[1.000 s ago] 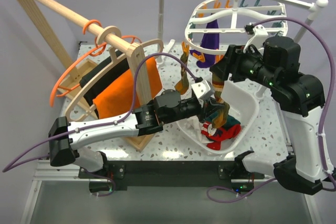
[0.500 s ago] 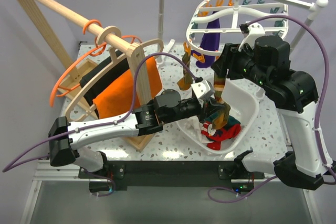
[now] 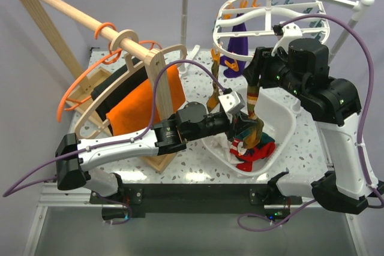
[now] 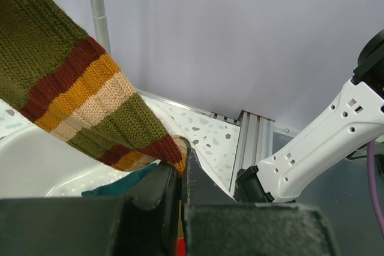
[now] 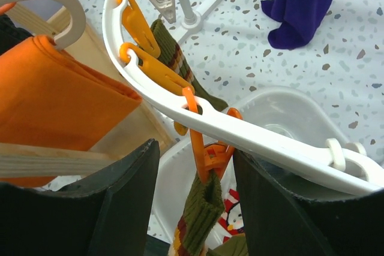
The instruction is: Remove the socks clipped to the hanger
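The white oval hanger [image 3: 270, 19] hangs from a rail at the back right. A purple sock [image 3: 240, 49] and a brown-striped sock [image 3: 214, 88] hang from its clips. A second striped sock [image 3: 252, 97] hangs from an orange clip [image 5: 210, 154] on the hanger rim [image 5: 252, 133]. My left gripper [image 3: 239, 123] is shut on this sock's lower end [image 4: 78, 100], over the white basin [image 3: 287, 127]. My right gripper [image 3: 255, 75] is open, its jaws on either side of that clip [image 5: 195, 151]. A red sock [image 3: 255, 151] and a dark green one lie in the basin.
A wooden rack [image 3: 157, 88] with wooden coat hangers, an orange cloth [image 3: 135, 106] and a black cloth stands at the left. Thin orange hangers [image 3: 78, 88] hang on the long wooden pole [image 3: 60, 10]. The white rail post [image 3: 186, 4] stands behind the hanger.
My right gripper has shifted only slightly at the orange clip. The hanger has tilted and swung, and the free striped sock swung with it. The left arm has not moved.
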Motion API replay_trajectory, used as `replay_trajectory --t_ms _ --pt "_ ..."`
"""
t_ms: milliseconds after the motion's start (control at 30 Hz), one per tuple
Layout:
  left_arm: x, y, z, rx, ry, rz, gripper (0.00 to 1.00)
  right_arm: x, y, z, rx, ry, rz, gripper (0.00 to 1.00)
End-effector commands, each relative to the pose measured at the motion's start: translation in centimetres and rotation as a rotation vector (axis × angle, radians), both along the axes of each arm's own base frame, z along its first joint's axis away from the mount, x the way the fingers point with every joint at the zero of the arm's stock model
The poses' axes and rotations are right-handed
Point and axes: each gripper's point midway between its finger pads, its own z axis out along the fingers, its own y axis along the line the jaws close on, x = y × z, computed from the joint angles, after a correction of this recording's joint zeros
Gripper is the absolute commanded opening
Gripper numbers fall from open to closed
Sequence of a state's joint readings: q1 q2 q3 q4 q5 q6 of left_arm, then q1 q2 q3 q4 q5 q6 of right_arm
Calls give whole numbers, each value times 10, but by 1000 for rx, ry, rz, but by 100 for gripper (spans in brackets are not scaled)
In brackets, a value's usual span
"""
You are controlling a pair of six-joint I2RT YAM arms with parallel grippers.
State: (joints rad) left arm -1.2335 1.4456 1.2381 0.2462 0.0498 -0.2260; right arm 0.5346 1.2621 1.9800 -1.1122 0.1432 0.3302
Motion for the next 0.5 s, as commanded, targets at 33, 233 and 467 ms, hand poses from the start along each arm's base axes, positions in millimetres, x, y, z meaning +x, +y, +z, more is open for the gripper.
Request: replay_trajectory --t_ms 33,233,467 --pt "-12 1 30 -93 -7 -47 0 14 -4 19 -10 -93 -38 56" --pt "-14 -1 26 -85 2 -55 0 20 -7 25 14 -133 -71 54" --pt "-14 1 26 -85 1 -49 0 23 -7 23 34 -168 -83 46"
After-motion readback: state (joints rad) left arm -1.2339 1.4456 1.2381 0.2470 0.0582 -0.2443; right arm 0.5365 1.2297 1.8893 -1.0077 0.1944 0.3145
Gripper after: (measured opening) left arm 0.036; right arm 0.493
